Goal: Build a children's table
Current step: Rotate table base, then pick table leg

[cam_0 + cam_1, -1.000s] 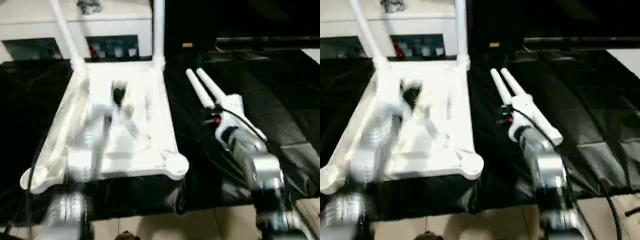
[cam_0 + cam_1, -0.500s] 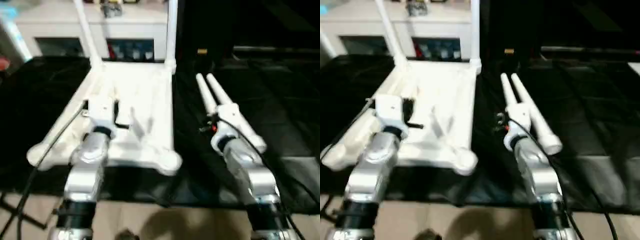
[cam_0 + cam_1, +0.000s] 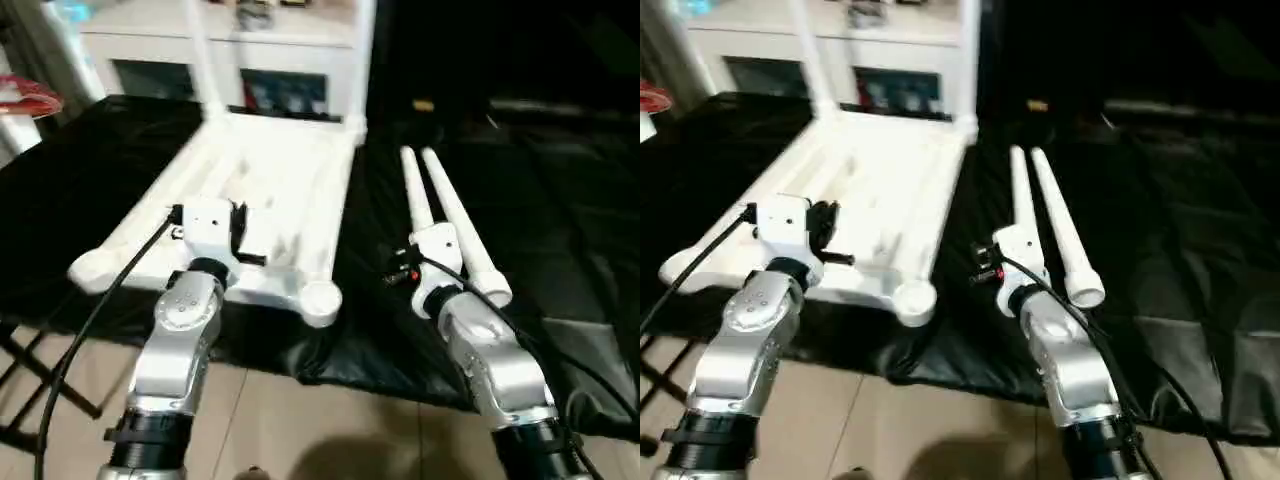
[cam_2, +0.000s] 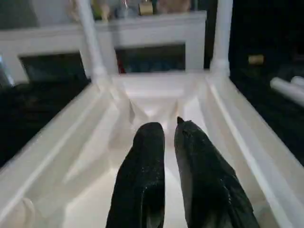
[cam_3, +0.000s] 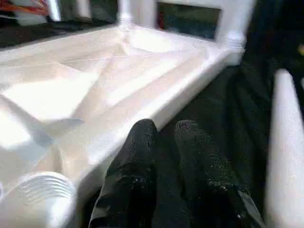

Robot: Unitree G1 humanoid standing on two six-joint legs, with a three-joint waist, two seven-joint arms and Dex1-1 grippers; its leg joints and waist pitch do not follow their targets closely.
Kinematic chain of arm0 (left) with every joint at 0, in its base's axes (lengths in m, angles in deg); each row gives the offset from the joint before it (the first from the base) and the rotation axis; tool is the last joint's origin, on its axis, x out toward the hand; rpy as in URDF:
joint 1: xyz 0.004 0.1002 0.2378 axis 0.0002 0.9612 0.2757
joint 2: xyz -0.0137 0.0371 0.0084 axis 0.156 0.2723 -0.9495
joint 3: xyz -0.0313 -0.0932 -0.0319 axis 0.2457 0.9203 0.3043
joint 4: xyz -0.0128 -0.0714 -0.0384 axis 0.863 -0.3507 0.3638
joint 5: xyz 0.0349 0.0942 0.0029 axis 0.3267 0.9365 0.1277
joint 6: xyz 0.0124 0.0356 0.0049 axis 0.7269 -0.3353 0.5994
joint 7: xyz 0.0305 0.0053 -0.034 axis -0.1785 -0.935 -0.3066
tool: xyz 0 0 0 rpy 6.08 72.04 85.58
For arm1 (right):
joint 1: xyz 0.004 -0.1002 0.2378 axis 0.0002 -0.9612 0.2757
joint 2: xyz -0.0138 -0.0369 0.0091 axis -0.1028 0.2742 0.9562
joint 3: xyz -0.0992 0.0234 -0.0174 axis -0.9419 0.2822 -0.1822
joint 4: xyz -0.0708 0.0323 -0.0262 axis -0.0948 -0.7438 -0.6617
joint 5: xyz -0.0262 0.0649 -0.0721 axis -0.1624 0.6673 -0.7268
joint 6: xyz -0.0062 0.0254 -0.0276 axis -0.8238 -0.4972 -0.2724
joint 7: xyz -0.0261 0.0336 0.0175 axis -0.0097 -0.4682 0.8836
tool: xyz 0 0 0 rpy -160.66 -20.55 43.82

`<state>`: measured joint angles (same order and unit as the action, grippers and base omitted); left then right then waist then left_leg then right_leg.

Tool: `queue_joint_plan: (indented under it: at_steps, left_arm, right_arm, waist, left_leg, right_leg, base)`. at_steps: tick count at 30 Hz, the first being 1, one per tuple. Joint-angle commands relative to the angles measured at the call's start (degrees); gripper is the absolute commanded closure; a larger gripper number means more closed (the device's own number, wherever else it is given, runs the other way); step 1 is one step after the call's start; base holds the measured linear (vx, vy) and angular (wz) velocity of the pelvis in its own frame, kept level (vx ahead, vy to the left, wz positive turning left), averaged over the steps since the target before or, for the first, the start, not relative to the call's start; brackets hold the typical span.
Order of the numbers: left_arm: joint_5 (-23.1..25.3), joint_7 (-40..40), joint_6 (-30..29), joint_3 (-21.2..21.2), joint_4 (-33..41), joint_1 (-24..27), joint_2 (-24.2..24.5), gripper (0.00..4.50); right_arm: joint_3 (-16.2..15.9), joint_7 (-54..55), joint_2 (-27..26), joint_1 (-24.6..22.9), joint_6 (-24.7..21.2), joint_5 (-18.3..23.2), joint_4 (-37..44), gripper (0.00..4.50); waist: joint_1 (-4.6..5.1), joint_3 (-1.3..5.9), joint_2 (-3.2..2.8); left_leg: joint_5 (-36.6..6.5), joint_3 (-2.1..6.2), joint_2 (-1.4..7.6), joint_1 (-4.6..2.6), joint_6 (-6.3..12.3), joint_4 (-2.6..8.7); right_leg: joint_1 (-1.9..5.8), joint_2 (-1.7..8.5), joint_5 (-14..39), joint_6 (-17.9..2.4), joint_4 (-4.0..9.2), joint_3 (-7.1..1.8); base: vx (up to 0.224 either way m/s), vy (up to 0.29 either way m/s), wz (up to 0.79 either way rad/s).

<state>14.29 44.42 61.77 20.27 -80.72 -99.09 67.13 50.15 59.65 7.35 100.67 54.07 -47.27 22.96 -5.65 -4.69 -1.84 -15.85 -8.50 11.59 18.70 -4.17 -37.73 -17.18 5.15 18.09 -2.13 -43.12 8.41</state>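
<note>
Table top: the children's table (image 3: 270, 190) lies upside down on a black-draped surface (image 3: 560, 200), underside ribs and rim facing up; presumably flipped so the corner sockets are open for legs.
Fitted legs: two legs (image 3: 360, 60) stand upright in the far corner sockets of the table top, in front of a white cabinet (image 3: 270, 45).
Open sockets: the two near corners are empty; one round socket (image 3: 320, 298) shows at the near right corner, the other at the near left.
Loose legs: two tapered legs (image 3: 450, 215) lie side by side on the black cloth just right of the table top, wide ends toward the robot; likely staged for pickup.
Left gripper (image 4: 168, 135): over the near part of the table top's underside, fingers nearly pressed together, a thin slit between, holding nothing.
Right gripper (image 5: 164, 130): over the cloth between the table top's right rim and the loose legs, fingers close together, empty.
Judgement: half done; next a loose leg must be grasped and seated in a near socket.
</note>
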Motion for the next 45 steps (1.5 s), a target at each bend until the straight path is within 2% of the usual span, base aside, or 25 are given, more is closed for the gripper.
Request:
queue_joint_plan:
  at_steps: [1, 2, 3, 4, 5, 6, 7, 8, 9, 10, 11, 12, 13, 14, 15, 16, 17, 18, 19, 20, 21, 24, 29, 34, 45]
  left_arm:
    - [0.0, 0.3, -0.6, -0.2, 0.6, 0.2, -0.1, 3.85]
    - [0.0, 0.3, -0.6, -0.1, 0.6, 0.3, 0.1, 3.85]
    - [0.0, 0.5, -0.5, 0.0, 0.4, 0.3, 0.4, 3.85]
    - [0.1, 0.5, -0.5, 0.1, 0.4, 0.4, 0.6, 3.85]
    - [0.2, 0.5, -0.6, 0.2, 0.3, 0.3, 0.7, 3.85]
    - [0.2, 0.5, -0.6, 0.2, 0.2, 0.3, 0.8, 3.85]
    - [0.2, 0.4, -0.6, 0.3, 0.1, 0.2, 0.9, 3.85]
    - [0.1, 0.5, -0.7, 0.4, 0.1, 0.0, 0.9, 3.85]
    - [0.1, 0.5, -0.7, 0.4, 0.0, 0.0, 1.0, 3.85]
    - [0.1, 0.6, -0.7, 0.5, 0.0, -0.1, 1.0, 3.85]
    - [0.0, 0.7, -0.7, 0.5, -0.1, -0.2, 1.1, 3.85]
    - [0.0, 0.8, -0.7, 0.5, -0.2, -0.3, 1.1, 3.85]
    - [0.0, 0.8, -0.7, 0.5, -0.2, -0.3, 1.1, 3.85]
    - [-0.1, 0.9, -0.6, 0.5, -0.3, -0.4, 1.1, 3.85]
    - [-0.1, 1.1, -0.6, 0.3, -0.4, -0.6, 1.1, 3.85]
    - [-0.3, 1.2, -0.5, 0.3, -0.4, -0.6, 1.1, 3.85]
    - [-1.1, 1.9, -0.5, 0.3, -0.6, -0.7, 0.9, 3.85]
    - [-1.1, 2.0, -0.6, 0.3, -0.6, -0.7, 0.9, 3.85]
    - [-1.3, 2.3, -1.9, 0.0, -0.8, -0.9, 1.0, 3.85]
    - [-1.2, 2.6, -2.7, -0.2, -1.1, -1.1, 1.1, 3.85]
    - [-1.2, 3.2, -2.9, -0.5, -1.4, -1.2, 1.2, 3.79]
    - [-0.7, 4.7, -2.5, -1.5, -1.8, -1.4, 1.8, 3.76]
    - [-2.0, 11.5, -3.3, -4.6, -3.3, -2.7, 3.9, 3.47]
    - [-3.2, 13.9, -4.3, -4.6, -3.7, -3.8, 4.4, 2.93]
    - [-7.2, 28.5, -4.9, -9.8, 0.8, -3.6, 8.9, 2.05]
  right_arm:
    - [0.0, 0.0, 0.6, 1.3, 0.6, -0.2, -0.8, 3.67]
    - [0.0, 0.0, 0.5, 1.4, 0.8, -0.1, -0.9, 3.67]
    - [-0.1, 0.1, 0.5, 1.5, 1.0, -0.1, -1.1, 3.67]
    - [0.0, 0.1, 0.5, 1.6, 1.1, -0.1, -1.2, 3.67]
    - [-0.1, 0.2, 0.4, 1.7, 1.2, -0.2, -1.4, 3.67]
    - [-0.1, 0.1, 0.4, 1.7, 1.3, -0.2, -1.4, 3.67]
    - [-0.1, 0.1, 0.3, 1.7, 1.5, -0.3, -1.5, 3.67]
    - [-0.1, 0.1, 0.2, 1.7, 1.7, -0.4, -1.6, 3.67]
    - [-0.1, 0.1, 0.2, 1.8, 1.7, -0.5, -1.7, 3.67]
    - [-0.1, 0.1, 0.2, 1.8, 1.8, -0.6, -1.7, 3.67]
    - [-0.1, 0.2, 0.2, 1.8, 1.9, -0.6, -1.8, 3.67]
    - [-0.1, 0.6, 0.2, 2.0, 2.0, -0.6, -2.0, 3.67]
    - [-0.1, 0.6, 0.3, 2.0, 2.0, -0.6, -2.0, 3.67]
    - [-0.1, 0.9, 0.3, 2.1, 2.0, -0.6, -2.1, 3.67]
    - [0.1, 1.5, 0.4, 2.3, 1.5, -0.7, -2.2, 3.67]
    - [0.2, 1.8, 0.4, 2.3, 1.0, -0.7, -2.2, 3.67]
    - [0.9, 2.3, 0.2, 2.6, -0.4, -0.5, -2.1, 3.67]
    - [1.0, 2.3, 0.2, 2.6, -0.5, -0.3, -2.1, 3.67]
    - [2.0, 2.1, 0.0, 3.0, -1.4, 0.6, -2.2, 3.67]
    - [2.7, 1.9, -0.2, 3.2, -2.0, 1.5, -2.3, 3.67]
    - [3.2, 2.2, -0.2, 3.6, -3.4, 2.0, -2.4, 3.49]
    - [4.3, 2.8, -0.2, 4.6, -5.3, 2.9, -2.9, 3.26]
    - [7.8, 6.6, 0.8, 11.0, -10.3, 2.8, -8.1, 2.85]
    - [8.5, 7.7, 2.7, 17.2, -11.7, 1.3, -16.2, 2.26]
    - [10.6, 8.6, 5.4, 26.1, -12.0, 1.3, -30.3, 1.4]
  waist:
    - [0.64, 3.35, 0.04]
    - [-0.78, 2.06, 2.01]
    - [-2.96, 3.03, 2.39]
    - [-3.32, 3.46, 2.61]
    - [-4.01, 4.1, 2.0]
    - [-3.79, 4.92, 0.43]
    - [-2.68, 6.1, -1.59]
    - [-1.05, 6.97, -1.7]
    - [1.42, 7.95, -2.17]
    - [1.72, 8.21, -1.91]
    - [1.97, 7.71, -1.17]
    - [2.13, 7.87, 0.0]
    - [1.88, 7.42, 0.64]
    - [0.94, 6.68, 4.44]
    - [-1.49, 6.66, 3.8]
    - [-1.17, 6.0, 3.85]
    - [-1.04, 5.47, 3.09]
    - [-0.73, 5.38, 2.67]
    - [-0.45, 5.64, 0.56]
    - [0.5, 5.61, -0.44]
    - [0.82, 6.82, -1.02]
    - [0.31, 7.29, -0.51]
    - [-0.2, 6.05, -0.76]
    - [0.39, 5.36, -0.89]
    - [0.09, 6.19, -0.35]
  left_leg:
    - [-43.1, 3.17, 4.66, -4.9, 1.0, 9.2]
    - [-26.0, 0.81, -0.56, -1.03, 1.08, 3.18]
    - [-5.1, 1.06, -0.58, 2.43, 4.96, -1.9]
    - [-0.7, 1.32, -1.01, 3.77, 5.59, -1.95]
    - [3.8, 1.42, -0.78, 4.63, 6.13, 0.37]
    - [8.1, 0.88, -0.32, 3.46, 6.03, 3.43]
    - [7.9, 2.76, 1.37, -0.05, 6.84, 5.65]
    - [10.0, 5.21, 2.87, -2.9, 10.96, 5.94]
    - [14.4, 10.33, 7.42, -8.98, 22.7, 6.18]
    - [19.2, 11.44, 8.46, -9.76, 28.05, 5.56]
    - [26.5, 11.17, 8.19, -8.19, 34.38, 5.54]
    - [30.7, 10.3, 6.1, -7.56, 34.66, 4.68]
    - [28.4, 8.39, 3.76, -5.92, 32.33, 4.18]
    - [13.2, 2.23, -5.23, 1.48, 22.95, 1.09]
    - [-1.2, 2.42, -6.6, 5.54, 15.8, -2.8]
    - [-1.0, 3.14, -5.26, 5.97, 11.67, -3.41]
    - [3.2, 3.5, -4.44, 6.02, 4.89, -2.14]
    - [4.9, 3.58, -3.71, 5.92, 3.44, -0.64]
    - [7.7, 3.8, -1.75, 4.85, 3.04, 3.69]
    - [9.9, 4.28, -0.34, 4.71, 4.14, 5.78]
    - [13.7, 5.24, 1.38, 1.42, 4.65, 4.92]
    - [26.2, 4.67, 0.65, 1.8, 6.44, 3.48]
    - [2.4, 3.25, 0.84, 2.13, 1.2, 5.92]
    - [-9.6, 2.42, 0.92, 2.07, -1.81, 7.16]
    - [0.6, 1.0, 1.05, 2.7, 1.28, 6.51]
  right_leg:
    - [-1.05, 2.27, 18.2, -0.8, 4.64, -6.12]
    - [0.59, 6.71, 40.3, -2.1, 13.77, -8.65]
    - [3.69, 10.5, 47.2, -1.5, 16.45, -11.99]
    - [4.81, 9.38, 43.8, -1.9, 15.94, -12.0]
    - [5.54, 7.06, 30.8, -4.1, 14.84, -10.14]
    - [5.07, 3.49, 17.2, -5.3, 13.45, -6.84]
    - [2.59, 0.59, 5.4, -4.5, 10.39, -4.98]
    - [0.48, -0.93, -0.7, -3.7, 7.33, -4.14]
    - [-5.92, -0.14, 1.1, -1.1, 2.78, -3.96]
    - [-7.41, 0.45, 2.2, 0.9, 1.41, -4.41]
    - [-8.92, 1.43, 0.3, 4.7, 0.18, -5.46]
    - [-10.41, 2.03, -4.0, 6.2, 1.05, -6.98]
    - [-9.72, 2.12, -7.6, 4.8, 3.05, -7.61]
    - [-2.12, 2.78, -12.7, 2.0, 9.28, -10.67]
    - [3.05, 8.29, -12.1, -2.7, 11.73, -15.07]
    - [3.12, 9.05, -9.6, -5.0, 12.11, -14.62]
    - [2.91, 7.71, -5.4, -6.4, 12.04, -11.64]
    - [2.73, 7.18, -4.5, -7.2, 11.97, -10.89]
    - [1.7, 5.41, -5.1, -8.4, 11.43, -8.98]
    - [0.69, 2.43, -9.8, -7.5, 9.5, -7.38]
    - [-1.16, 1.64, -17.7, -7.3, 8.0, -6.95]
    - [-1.22, 2.53, -31.6, -9.7, 7.35, -7.59]
    - [-1.15, 3.47, -15.8, -11.1, 9.19, -7.84]
    - [-1.3, 3.87, -2.4, -10.8, 10.26, -8.0]
    - [-1.72, 3.47, -10.9, -11.6, 9.53, -7.81]
  base:
    - [0.087, -0.091, 0.02]
    - [0.088, -0.067, -0.05]
    - [0.088, -0.067, -0.05]
    - [0.069, -0.012, 0.06]
    - [0.08, -0.004, 0.12]
    - [0.08, -0.004, 0.12]
    - [0.119, 0.031, 0.11]
    - [0.163, 0.025, 0.05]
    - [0.163, 0.025, 0.05]
    - [0.153, -0.034, -0.1]
    - [0.099, -0.056, -0.2]
    - [0.099, -0.056, -0.2]
    - [0.049, -0.063, -0.12]
    - [0.052, -0.072, 0.06]
    - [0.052, -0.072, 0.06]
    - [0.064, -0.072, -0.03]
    - [0.052, -0.055, -0.16]
    - [0.052, -0.055, -0.16]
    - [0.062, -0.003, -0.11]
    - [0.102, 0.022, -0.05]
    - [0.102, 0.022, -0.05]
    - [0.025, 0.007, 0.0]
    - [-0.011, 0.0, 0.01]
    - [-0.057, -0.008, 0.01]
    - [0.0, 0.0, 0.0]
